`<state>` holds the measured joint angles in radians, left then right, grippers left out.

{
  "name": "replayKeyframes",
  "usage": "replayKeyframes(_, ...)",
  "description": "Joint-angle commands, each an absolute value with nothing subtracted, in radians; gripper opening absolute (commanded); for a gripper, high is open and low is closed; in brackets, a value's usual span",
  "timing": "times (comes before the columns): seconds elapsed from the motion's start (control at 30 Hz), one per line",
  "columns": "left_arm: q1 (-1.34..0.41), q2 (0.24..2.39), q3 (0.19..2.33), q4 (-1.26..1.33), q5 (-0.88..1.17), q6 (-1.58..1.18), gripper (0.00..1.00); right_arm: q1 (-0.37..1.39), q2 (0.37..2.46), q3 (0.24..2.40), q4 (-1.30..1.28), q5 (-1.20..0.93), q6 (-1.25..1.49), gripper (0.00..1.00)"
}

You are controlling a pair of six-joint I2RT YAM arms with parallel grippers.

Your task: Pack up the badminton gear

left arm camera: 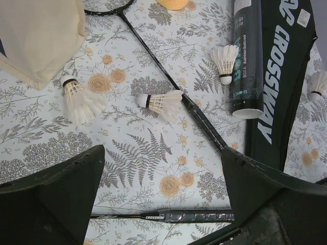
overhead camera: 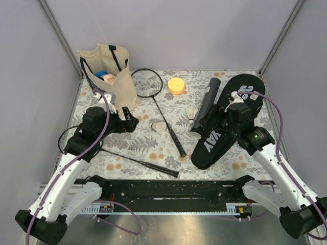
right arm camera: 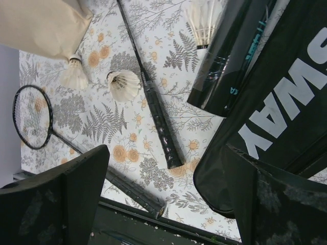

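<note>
One black racket (overhead camera: 164, 116) lies in the middle, head toward the tote bag; its handle shows in the left wrist view (left arm camera: 204, 122) and the right wrist view (right arm camera: 158, 122). A second racket (overhead camera: 138, 163) lies along the near edge, seen under my left fingers (left arm camera: 168, 216). White shuttlecocks (overhead camera: 160, 126) lie loose (left arm camera: 161, 102) (left arm camera: 79, 99) (left arm camera: 225, 60) (right arm camera: 122, 84). The black lettered tube (overhead camera: 204, 107) (left arm camera: 248, 56) lies on the edge of the black CROSSWAY cover (overhead camera: 225, 127) (left arm camera: 278, 76) (right arm camera: 276, 112). My left gripper (overhead camera: 129, 124) (left arm camera: 162, 158) is open and empty. My right gripper (overhead camera: 210, 126) (right arm camera: 166, 153) is open above the cover's near end.
A beige tote bag (overhead camera: 104, 71) with dark handles stands at the back left, its corner in the left wrist view (left arm camera: 41, 35). A round orange object (overhead camera: 176, 85) sits at the back middle. Grey walls close in three sides of the flowered table (overhead camera: 127, 148).
</note>
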<state>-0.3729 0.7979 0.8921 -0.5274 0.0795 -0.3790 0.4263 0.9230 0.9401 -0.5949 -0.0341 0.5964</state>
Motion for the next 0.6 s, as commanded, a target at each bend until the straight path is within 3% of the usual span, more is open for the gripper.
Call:
replayKeyframes(0.0,-0.371,0.781,0.891,-0.479,0.083,-0.367,0.99,0.423,0.919,0.927,-0.563,0.073,0.663,1.00)
replayKeyframes(0.23,-0.371,0.761,0.887,-0.479,0.061,-0.368,0.99,0.420,1.023,0.957,-0.568,0.204,0.637,0.99)
replayKeyframes(0.57,-0.371,0.761,0.882,-0.491,0.014,-0.377,0.99,0.273,1.353,1.069,-0.417,0.132,0.609,0.99)
